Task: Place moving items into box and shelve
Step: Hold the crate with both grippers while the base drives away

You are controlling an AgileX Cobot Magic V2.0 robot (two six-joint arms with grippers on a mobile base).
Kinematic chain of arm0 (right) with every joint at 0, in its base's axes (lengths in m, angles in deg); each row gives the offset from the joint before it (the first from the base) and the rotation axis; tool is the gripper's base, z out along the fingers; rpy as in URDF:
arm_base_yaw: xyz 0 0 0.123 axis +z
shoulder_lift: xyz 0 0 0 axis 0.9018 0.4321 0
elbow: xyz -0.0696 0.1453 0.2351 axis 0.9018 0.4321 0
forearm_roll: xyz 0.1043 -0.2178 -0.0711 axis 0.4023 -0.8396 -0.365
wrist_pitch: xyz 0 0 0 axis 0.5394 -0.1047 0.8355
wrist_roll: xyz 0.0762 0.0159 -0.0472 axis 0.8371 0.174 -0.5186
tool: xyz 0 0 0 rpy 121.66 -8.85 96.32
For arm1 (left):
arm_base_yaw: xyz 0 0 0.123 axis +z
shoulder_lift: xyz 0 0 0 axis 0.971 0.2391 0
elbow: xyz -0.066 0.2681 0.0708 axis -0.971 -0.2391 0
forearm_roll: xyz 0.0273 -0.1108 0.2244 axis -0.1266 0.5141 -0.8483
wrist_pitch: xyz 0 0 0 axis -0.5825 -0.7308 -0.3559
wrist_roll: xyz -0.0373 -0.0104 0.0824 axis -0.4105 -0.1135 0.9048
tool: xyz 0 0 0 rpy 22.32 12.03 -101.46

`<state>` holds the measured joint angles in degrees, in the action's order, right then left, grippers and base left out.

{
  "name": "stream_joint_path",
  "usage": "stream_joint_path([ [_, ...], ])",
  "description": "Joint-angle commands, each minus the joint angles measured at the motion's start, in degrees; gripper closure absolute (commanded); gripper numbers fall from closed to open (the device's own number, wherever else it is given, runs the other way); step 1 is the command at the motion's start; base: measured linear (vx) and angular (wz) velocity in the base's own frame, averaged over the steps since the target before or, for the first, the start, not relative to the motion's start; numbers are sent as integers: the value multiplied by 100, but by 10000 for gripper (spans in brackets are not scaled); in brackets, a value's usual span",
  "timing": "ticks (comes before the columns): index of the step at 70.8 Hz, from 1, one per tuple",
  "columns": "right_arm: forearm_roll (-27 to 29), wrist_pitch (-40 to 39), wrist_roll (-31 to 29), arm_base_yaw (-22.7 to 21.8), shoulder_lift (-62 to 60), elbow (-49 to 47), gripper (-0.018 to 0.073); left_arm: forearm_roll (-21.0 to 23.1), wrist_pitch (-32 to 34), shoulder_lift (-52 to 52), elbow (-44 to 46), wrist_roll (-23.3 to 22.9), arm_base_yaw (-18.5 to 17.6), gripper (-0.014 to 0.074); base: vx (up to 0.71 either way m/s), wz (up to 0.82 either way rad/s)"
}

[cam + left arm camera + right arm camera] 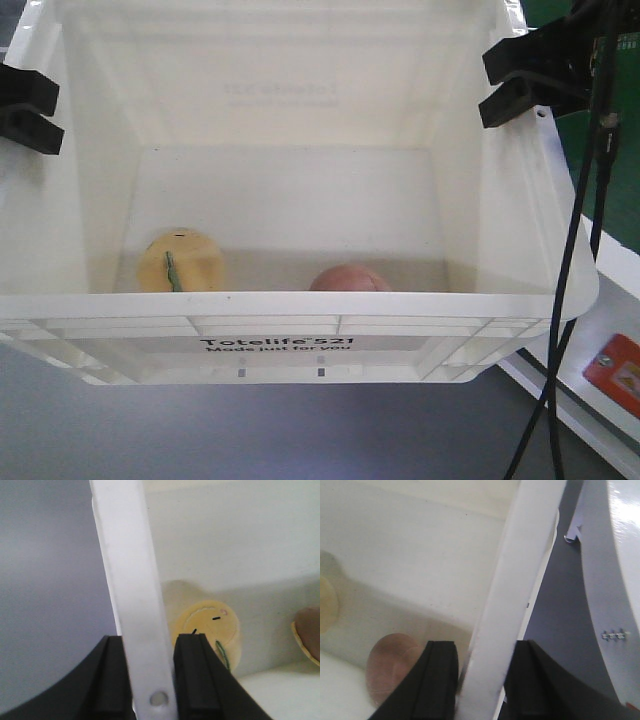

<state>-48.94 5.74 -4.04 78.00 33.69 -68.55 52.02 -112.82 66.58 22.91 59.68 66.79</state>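
Note:
The white box [300, 305] with black "Totelife 521" print fills the front view, tilted toward the camera. Inside it, at the bottom, lie the moving items: a pale yellow toy [180, 262] with a green stripe at the left and a pink toy [348, 278] near the middle. My left gripper [25, 110] is shut on the box's left rim [130, 570], with the yellow toy [215, 630] just past its inner finger. At the other side, my right gripper [520, 75] is shut on the right rim [520, 565], and the pink toy [390, 665] lies below it.
Grey floor [200, 430] shows under the box. Black cables [575, 250] hang down at the right. A white ledge [620, 270] with a red plate [615, 372] stands at the right, and a white curved surface [620, 580] is close outside the right rim.

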Motion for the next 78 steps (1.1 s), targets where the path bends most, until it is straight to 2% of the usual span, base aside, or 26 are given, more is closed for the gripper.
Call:
stream_joint_path([
  [1,389,-522,-152,-8,-260,-221,571,304,557,-228,252,71,-14,613,-4,64],
  [37,377,-522,-152,-8,-260,-221,571,304,552,-228,252,71,-14,613,0,72],
  [78,372,-473,-152,-8,-260,-221,571,304,538,-233,252,71,-14,613,12,70],
])
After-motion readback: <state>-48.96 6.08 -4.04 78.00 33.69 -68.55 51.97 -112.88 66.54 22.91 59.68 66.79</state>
